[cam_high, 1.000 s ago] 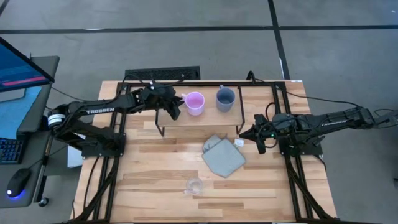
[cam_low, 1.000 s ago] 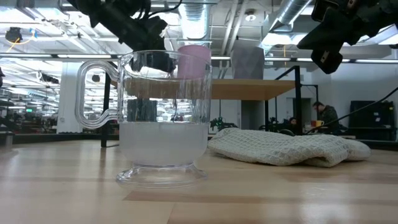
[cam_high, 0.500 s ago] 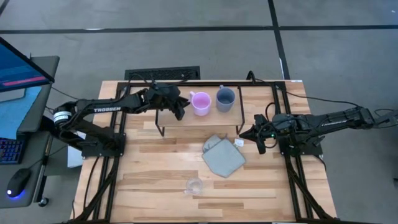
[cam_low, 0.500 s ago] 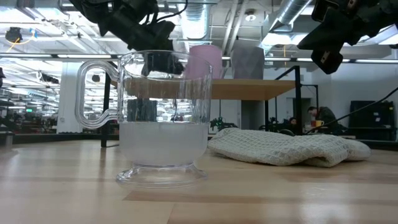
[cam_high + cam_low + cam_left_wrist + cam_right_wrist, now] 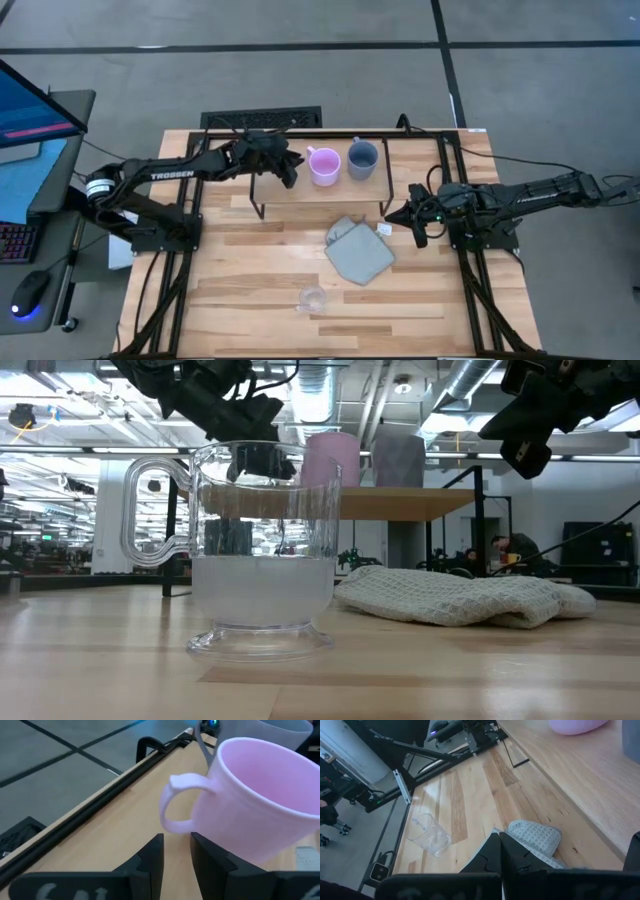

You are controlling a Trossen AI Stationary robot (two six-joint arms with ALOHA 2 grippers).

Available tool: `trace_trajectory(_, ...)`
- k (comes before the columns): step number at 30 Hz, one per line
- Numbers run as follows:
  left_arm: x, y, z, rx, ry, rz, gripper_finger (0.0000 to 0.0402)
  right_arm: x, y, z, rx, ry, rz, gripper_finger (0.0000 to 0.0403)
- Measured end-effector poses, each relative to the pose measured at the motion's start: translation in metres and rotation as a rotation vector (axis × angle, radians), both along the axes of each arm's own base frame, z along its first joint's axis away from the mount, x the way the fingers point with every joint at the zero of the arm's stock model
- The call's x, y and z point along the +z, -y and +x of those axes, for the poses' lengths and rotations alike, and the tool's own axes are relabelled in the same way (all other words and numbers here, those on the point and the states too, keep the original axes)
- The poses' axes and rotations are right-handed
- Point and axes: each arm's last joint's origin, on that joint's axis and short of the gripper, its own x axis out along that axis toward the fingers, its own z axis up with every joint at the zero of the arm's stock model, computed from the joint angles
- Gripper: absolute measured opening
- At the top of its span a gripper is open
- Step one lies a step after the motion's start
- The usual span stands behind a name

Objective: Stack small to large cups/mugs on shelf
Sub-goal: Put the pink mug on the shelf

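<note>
Overhead, pink-lilac handled mug (image 5: 323, 165) and blue-grey handled mug (image 5: 362, 159) stand on the low wooden shelf (image 5: 400, 172); tiny clear glass cup (image 5: 313, 298) waits on the desk (image 5: 250, 290). Left gripper (image 5: 289, 170), slightly open, empty, beside pink's handle; right gripper (image 5: 391, 216) closed, empty

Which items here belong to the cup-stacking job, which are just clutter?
Job:
pink mug
blue-grey mug
clear glass cup
shelf

Lying about:
grey-green cloth
monitor
computer mouse
</note>
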Motion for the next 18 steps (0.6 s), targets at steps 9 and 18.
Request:
trace_trajectory(9,-0.009,-0.011,0.009,0.006,0.031,-0.015,0.0086,0.0,0.0,0.0,0.0,0.001,0.0,0.001)
trace_trajectory(18,0.007,-0.018,0.018,0.015,0.058,0.056,0.0086,0.0,0.0,0.0,-0.002,-0.001,0.004,0.001)
